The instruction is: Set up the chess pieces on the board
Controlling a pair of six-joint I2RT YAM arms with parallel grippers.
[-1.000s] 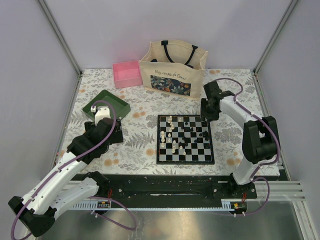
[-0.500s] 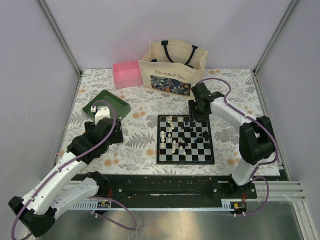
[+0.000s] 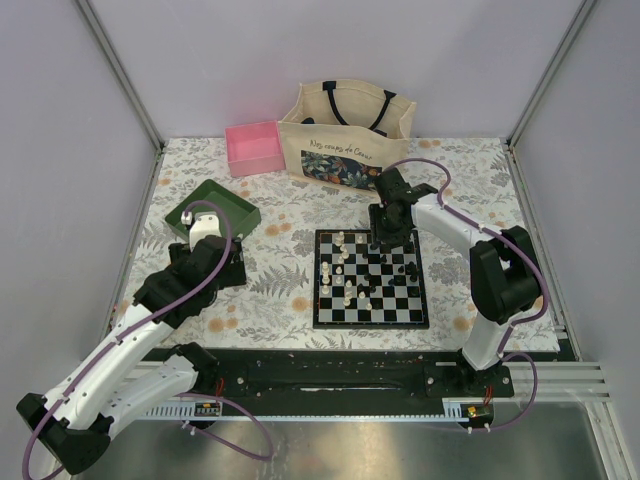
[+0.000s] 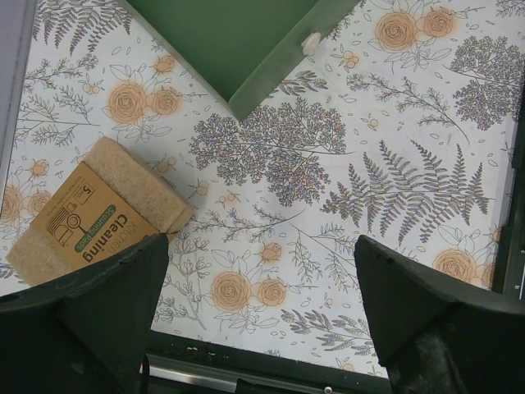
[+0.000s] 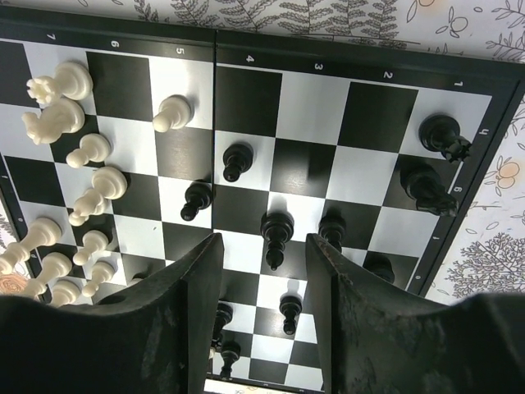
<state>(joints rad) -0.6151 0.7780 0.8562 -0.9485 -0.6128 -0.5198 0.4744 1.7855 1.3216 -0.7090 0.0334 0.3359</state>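
Hovering low over the far part of the board (image 3: pixel 400 305), the right gripper (image 5: pixel 264 250) has its jaws partly apart and grasps nothing. One black piece (image 5: pixel 276 234) stands between its fingers (image 5: pixel 197 304), and the wrist view suggests neither finger touches it. I read that as lining up for a pick, so the piece can go to its home square. The left gripper (image 4: pixel 261 246) hangs spread wide and empty over the flowered cloth (image 4: pixel 271 156) at the left. It is near a green tray (image 3: pixel 240 212) and a wrapped sponge (image 4: pixel 90 215), probably parked clear of the working arm. The board lies flat in the middle of the table, a little to the right. The cream pieces (image 5: pixel 89 149) crowd its left columns and the black pieces (image 5: pixel 238 160) are scattered across the middle and right. Neither colour looks ranked, so most of the setting-up seems yet to do. I count one board, one tray, one pink box (image 3: pixel 255 147) and one tote bag (image 3: pixel 345 130) at the far side, and one sponge. The right wrist view shows about ten black pieces. At least ten cream ones show too, bunched and cut off too much for a sure count.
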